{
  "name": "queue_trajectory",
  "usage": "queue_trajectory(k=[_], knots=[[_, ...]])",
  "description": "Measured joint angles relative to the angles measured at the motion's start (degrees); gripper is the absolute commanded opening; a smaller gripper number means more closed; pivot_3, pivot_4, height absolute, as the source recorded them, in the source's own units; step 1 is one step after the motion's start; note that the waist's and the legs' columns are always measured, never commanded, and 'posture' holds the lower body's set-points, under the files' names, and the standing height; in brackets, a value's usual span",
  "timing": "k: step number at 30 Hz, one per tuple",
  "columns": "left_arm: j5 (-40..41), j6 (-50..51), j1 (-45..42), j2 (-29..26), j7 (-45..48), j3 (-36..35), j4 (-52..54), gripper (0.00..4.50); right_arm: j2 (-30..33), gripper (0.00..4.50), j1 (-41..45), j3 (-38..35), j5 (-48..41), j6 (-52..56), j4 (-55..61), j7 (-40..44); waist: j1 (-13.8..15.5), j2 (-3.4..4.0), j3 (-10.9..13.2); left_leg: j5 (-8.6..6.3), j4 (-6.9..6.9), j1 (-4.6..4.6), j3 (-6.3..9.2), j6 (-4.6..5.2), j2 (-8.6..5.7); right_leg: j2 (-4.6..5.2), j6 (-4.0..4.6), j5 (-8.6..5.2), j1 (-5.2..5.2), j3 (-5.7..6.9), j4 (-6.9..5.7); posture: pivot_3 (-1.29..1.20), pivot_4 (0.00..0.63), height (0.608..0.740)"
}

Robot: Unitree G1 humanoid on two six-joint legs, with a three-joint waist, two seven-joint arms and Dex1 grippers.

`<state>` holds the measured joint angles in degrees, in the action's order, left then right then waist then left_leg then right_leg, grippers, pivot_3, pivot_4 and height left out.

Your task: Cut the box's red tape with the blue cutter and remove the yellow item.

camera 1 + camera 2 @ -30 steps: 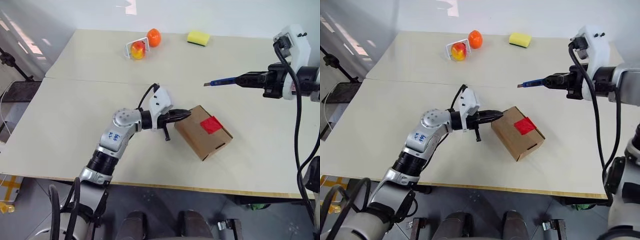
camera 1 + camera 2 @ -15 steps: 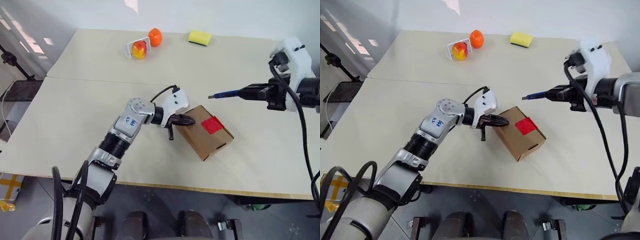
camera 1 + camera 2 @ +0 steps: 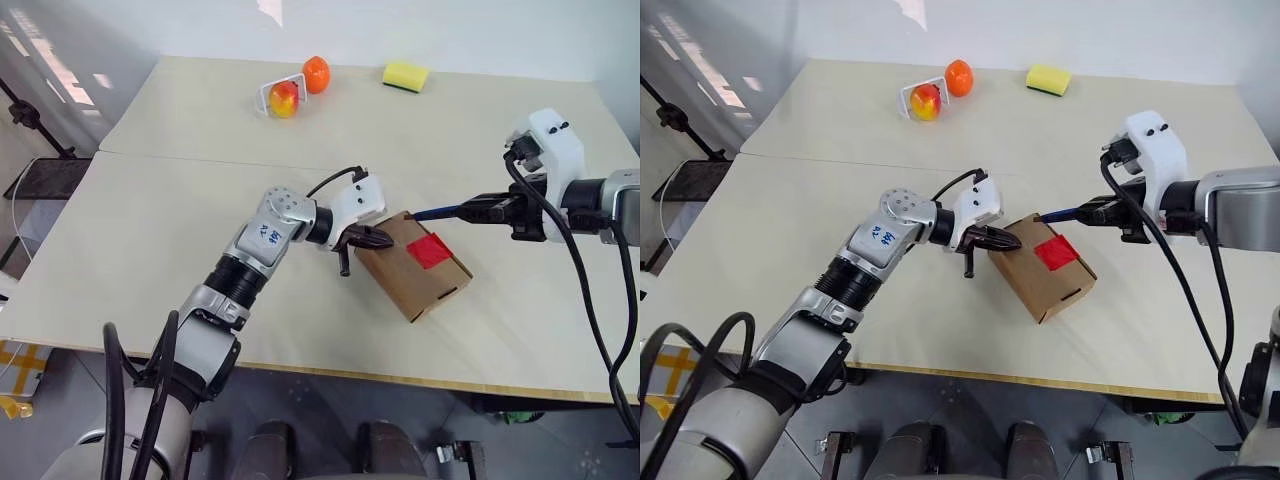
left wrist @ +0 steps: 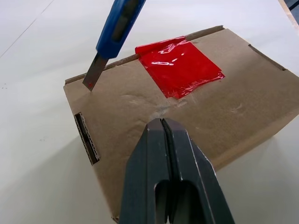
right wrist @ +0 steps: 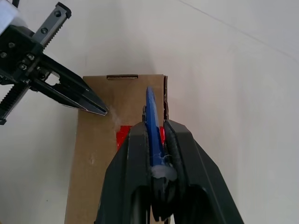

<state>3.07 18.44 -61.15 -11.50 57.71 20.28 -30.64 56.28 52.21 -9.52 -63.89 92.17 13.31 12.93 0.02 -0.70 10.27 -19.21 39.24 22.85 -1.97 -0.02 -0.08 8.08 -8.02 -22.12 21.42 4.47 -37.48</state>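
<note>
- Right gripper (image 3: 1102, 212), jaws clamped on the handle of the blue cutter (image 3: 1065, 213): the tool is held slanting down and aimed across the table (image 3: 150, 230) toward the robot's left, so that the bare blade leads. In the left wrist view the blade tip (image 4: 93, 74) stands at the top edge of the box (image 4: 196, 121), near a corner and just beside the red tape (image 4: 180, 65), not yet on it.
- Left gripper (image 3: 385, 239), fingers pressed together and holding nothing: the closed tip rests against the top face of the box at the end nearest that arm. Judged purpose: to pin the light carton so that it will not slide when the blade drags.
- Box, lying flat and skewed on the near table panel, flaps shut; the tape bridges the seam at the far long edge. The yellow item cannot be seen; presumably it is inside.
- Bystanders, well apart at the far edge: a red-and-yellow fruit (image 3: 284, 99) in a white holder, an orange fruit (image 3: 317, 74) just beside it, and a yellow sponge (image 3: 405, 76).
- Change over the last second: the cutter, previously high and well clear of the box, has come down and toward the robot's left until its tip meets the carton's edge; the left gripper has come down onto the box's top face. The box has not visibly moved on the table.
- Step in hand, as a judgement: blade placement; the cut is not yet begun.
</note>
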Motion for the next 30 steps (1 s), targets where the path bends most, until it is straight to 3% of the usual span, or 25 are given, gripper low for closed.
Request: queue_trajectory(k=[30], knots=[[-0.3,-0.2,-0.5,0.3,0.6,-0.3,-1.1,0.0,-1.5,0.17,-0.9,-2.1,3.3,0.0,-0.6,0.4,0.0,0.0,0.0,0.03,0.08,0.05,0.01,0.05,-0.04,0.08,-0.02,0.01,0.0,0.05,-0.08,0.0,0.15,0.74]])
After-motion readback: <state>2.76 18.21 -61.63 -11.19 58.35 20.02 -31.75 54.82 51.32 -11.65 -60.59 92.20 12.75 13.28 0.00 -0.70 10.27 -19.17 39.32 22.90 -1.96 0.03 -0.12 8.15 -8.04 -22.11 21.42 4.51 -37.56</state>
